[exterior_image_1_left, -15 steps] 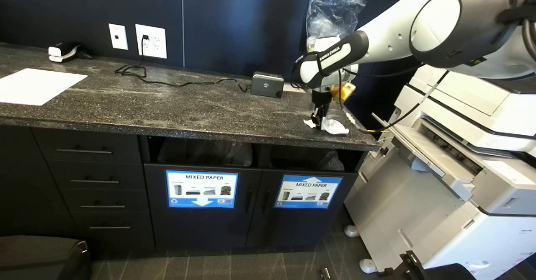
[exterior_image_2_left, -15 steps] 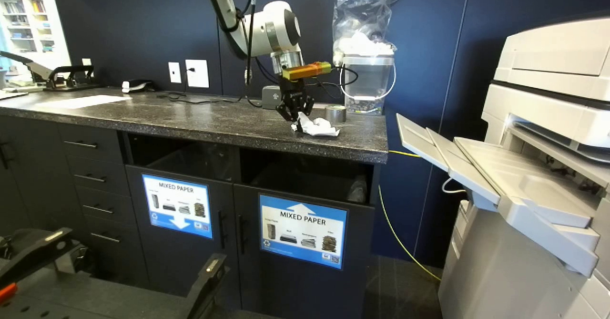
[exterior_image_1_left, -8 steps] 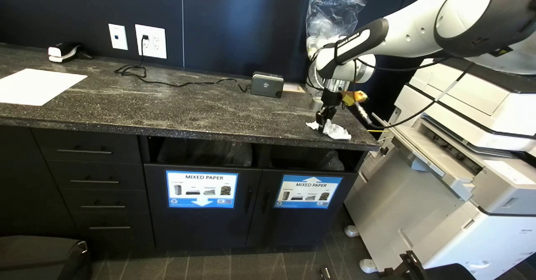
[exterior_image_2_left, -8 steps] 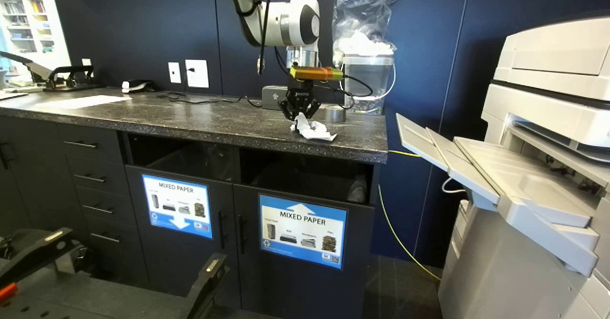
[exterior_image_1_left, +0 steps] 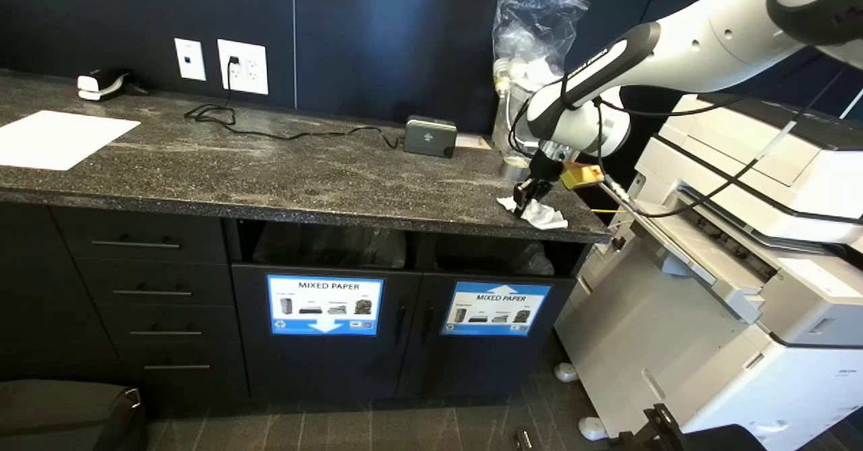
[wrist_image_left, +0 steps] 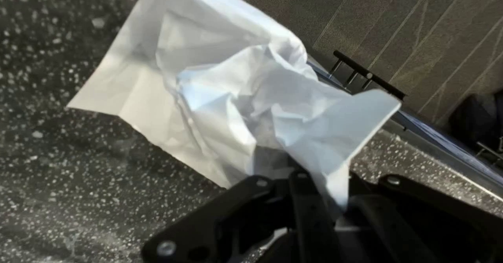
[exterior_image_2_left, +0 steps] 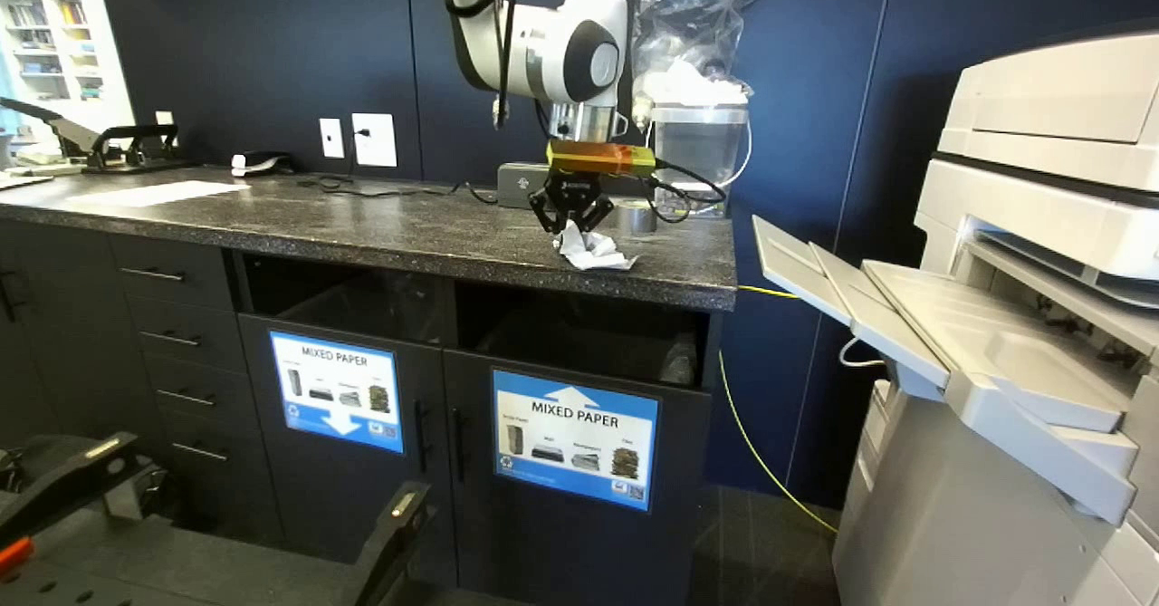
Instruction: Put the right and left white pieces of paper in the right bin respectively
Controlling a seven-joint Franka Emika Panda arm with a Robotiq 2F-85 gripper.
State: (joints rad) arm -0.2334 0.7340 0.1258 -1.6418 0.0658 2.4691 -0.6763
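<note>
- My gripper (exterior_image_1_left: 522, 207), black: pinching one crumpled white paper (wrist_image_left: 220, 90).
- Countertop (exterior_image_1_left: 323, 174), dark, speckled: beneath my white paper, toward the front edge.
- Right bin (exterior_image_2_left: 579, 543), dark: below the countertop.

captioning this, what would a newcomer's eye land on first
The big white arm at an exterior view's upper right likely draws the eye first, its hand shut on crumpled white paper near the front edge of the counter. Then come two MIXED PAPER signs on the cabinet doors below, and the pale printer beside them.
</note>
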